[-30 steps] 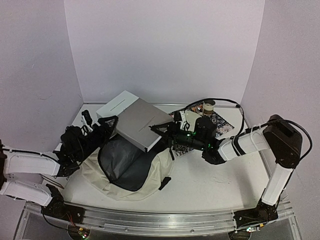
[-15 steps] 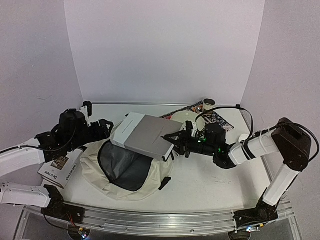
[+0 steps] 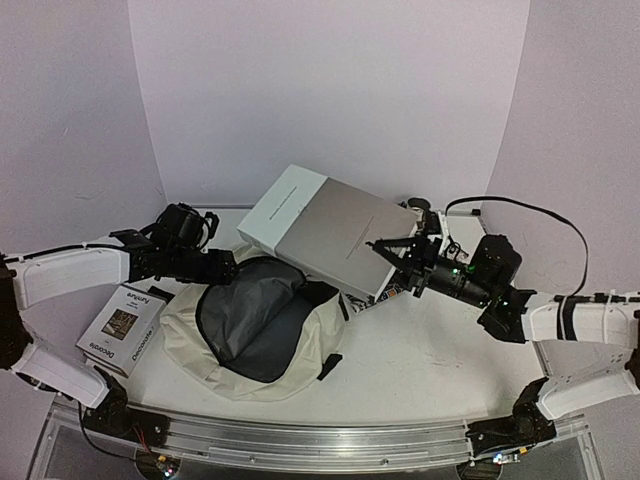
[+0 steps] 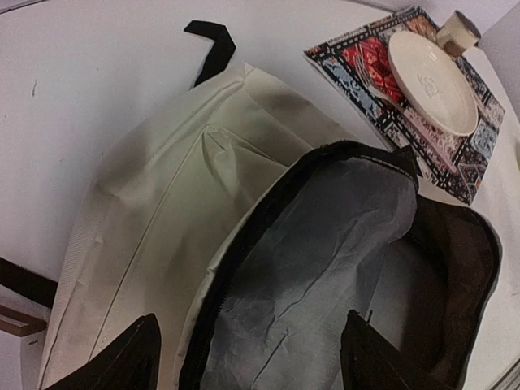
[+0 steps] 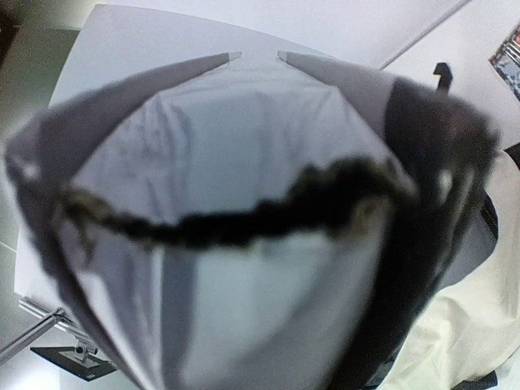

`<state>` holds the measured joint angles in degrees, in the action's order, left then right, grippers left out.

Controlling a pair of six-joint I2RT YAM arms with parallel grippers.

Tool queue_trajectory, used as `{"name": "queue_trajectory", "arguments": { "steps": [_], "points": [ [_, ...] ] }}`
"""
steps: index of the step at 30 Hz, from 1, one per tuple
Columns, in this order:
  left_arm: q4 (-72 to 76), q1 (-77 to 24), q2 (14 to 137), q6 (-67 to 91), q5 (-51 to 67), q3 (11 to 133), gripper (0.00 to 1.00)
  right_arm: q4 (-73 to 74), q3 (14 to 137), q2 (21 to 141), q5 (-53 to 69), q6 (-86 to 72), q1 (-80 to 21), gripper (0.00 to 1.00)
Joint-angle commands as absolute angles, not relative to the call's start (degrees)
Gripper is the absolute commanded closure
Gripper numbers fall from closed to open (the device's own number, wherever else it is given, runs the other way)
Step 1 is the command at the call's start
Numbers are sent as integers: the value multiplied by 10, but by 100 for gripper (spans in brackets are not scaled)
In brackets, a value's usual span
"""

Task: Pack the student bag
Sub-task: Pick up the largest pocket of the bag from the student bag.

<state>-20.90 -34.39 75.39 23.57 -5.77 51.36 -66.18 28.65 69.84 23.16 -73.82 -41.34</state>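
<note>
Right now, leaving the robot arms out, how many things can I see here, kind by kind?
Bag: 1, student bag
Box: 1, grey-white box
Book: 1, small book
Placemat: 1, patterned placemat
Plate: 1, cream plate
Cup: 1, cup
Fork: 1, fork
Knife: 1, knife
Total: 8

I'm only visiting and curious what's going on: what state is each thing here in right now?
student bag, lying on the table, unzipped, mouth gaping
grey box, held in the air, tilted, above the bag's far side
right gripper, shut on the grey box
left gripper, open, fingers astride the bag's rim
plate, right side up on a patterned placemat
small book, closed, flat on the table
</note>
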Motion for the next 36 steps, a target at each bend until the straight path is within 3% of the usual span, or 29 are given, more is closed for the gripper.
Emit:
{"name": "queue_trajectory", "arguments": {
  "steps": [1,12,17,23,27,32,36],
  "points": [
    [-245,-337,803,191,-21,564,26,-611,298,651,249,-701,-415,71],
    [-284,-335,862,153,14,616,53,-487,283,579,255,-685,-415,71],
    [-323,-335,869,149,-63,630,35,-440,288,560,260,-667,-415,71],
    [-329,-330,879,145,-40,621,33,-438,290,568,271,-664,-415,71],
    [-329,-326,904,141,-7,616,36,-436,291,575,278,-667,-415,71],
    [-329,-326,905,136,35,631,60,-429,296,580,292,-668,-415,71],
    [-334,-323,877,128,31,655,89,-399,313,587,313,-658,-415,70]
  ]
}}
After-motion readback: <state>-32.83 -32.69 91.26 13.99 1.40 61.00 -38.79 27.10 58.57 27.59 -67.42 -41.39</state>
